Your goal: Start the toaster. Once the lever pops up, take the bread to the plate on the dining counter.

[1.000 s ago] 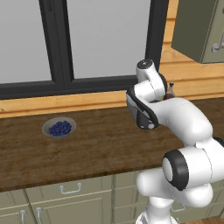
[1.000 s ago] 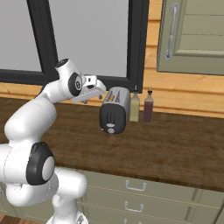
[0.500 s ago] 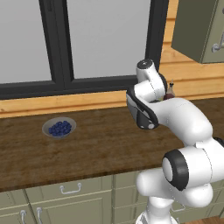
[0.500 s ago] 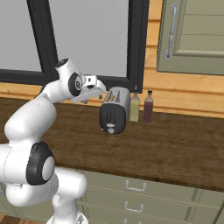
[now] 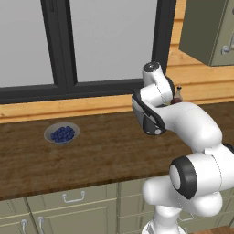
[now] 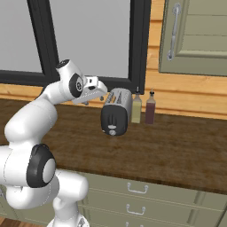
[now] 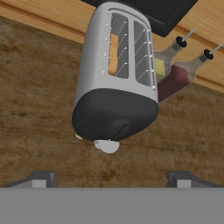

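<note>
In the left base view, a bowl (image 5: 61,133) of berries is seen on the wooden table (image 5: 91,155). In the right base view, the claw (image 6: 101,91) is held wide open and empty just beside the toaster (image 6: 116,111). In the hand view, bread (image 7: 113,54) sits in a slot; the lever (image 7: 107,146) could be missed, since the claw is not lined up on it.

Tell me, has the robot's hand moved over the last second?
No. In the right base view the hand sits in the same spot beside the toaster, open, with the two bottles as fixed reference.
</note>
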### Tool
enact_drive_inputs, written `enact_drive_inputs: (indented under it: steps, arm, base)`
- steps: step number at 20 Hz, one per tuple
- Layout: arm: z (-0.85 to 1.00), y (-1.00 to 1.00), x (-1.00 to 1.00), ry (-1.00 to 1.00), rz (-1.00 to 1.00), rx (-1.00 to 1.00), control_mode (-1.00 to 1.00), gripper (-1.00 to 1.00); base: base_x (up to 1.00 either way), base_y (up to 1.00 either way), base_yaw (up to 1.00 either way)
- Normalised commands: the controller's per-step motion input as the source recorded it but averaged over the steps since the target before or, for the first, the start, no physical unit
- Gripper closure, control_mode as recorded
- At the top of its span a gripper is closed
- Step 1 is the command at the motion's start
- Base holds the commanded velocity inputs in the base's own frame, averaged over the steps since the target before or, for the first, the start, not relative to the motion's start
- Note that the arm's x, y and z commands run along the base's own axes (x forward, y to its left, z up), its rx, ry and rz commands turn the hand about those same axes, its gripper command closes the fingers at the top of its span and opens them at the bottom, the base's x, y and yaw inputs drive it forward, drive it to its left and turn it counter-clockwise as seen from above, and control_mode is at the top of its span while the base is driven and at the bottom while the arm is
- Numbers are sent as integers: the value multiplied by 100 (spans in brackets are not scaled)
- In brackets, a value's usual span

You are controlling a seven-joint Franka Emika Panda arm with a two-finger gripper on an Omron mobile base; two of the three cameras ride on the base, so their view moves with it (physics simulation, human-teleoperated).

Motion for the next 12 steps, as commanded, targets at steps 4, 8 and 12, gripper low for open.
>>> enact_drive_inputs:
  steps: [4,8,12]
  arm:
    - [0,0,0,0,0,0,-100,-100]
    - [0,0,0,0,0,0,-100,-100]
    - [0,0,0,0,0,0,-100,-100]
  base:
    - [0,0,0]
    - [0,0,0]
    - [0,0,0]
